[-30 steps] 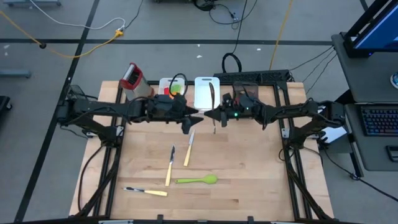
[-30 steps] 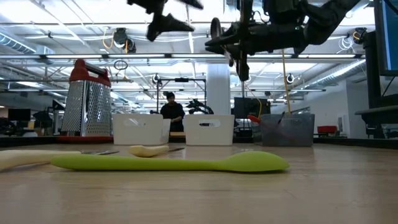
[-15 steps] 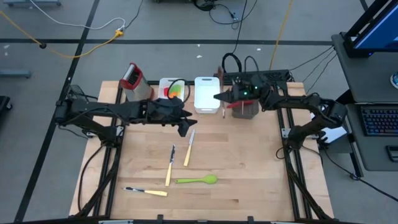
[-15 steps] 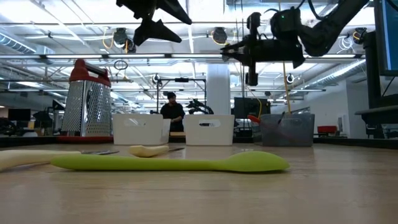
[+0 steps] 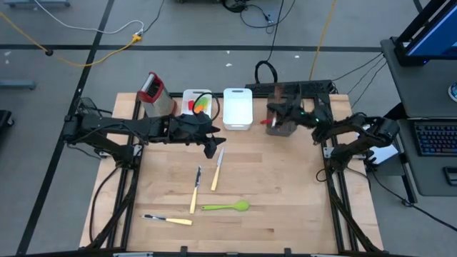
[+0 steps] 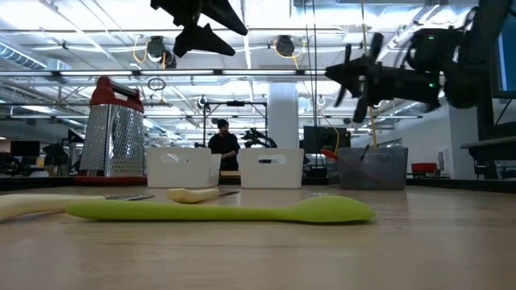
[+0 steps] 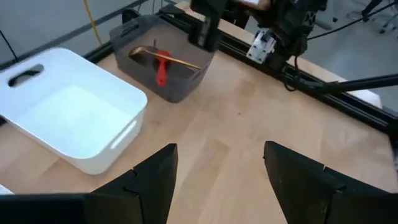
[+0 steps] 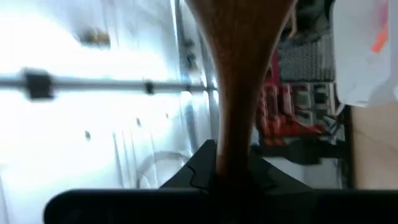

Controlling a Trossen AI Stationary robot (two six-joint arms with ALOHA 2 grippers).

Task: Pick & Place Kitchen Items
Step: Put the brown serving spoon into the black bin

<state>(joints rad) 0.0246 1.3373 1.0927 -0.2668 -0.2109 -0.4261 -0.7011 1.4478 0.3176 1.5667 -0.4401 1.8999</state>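
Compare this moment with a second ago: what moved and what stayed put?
The right hand, shut on a wooden spoon, swung from the table's middle over to the dark bin at the back right. The left hand, open and empty, drew back slightly. The green spoon, three knives, grater and white bins did not move.

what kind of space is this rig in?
Probably a robotics lab or industrial workshop, not a kitchen. The wooden table sits in a black metal frame on a concrete floor, with loose cables behind it, and the low view shows open ceiling trusses.
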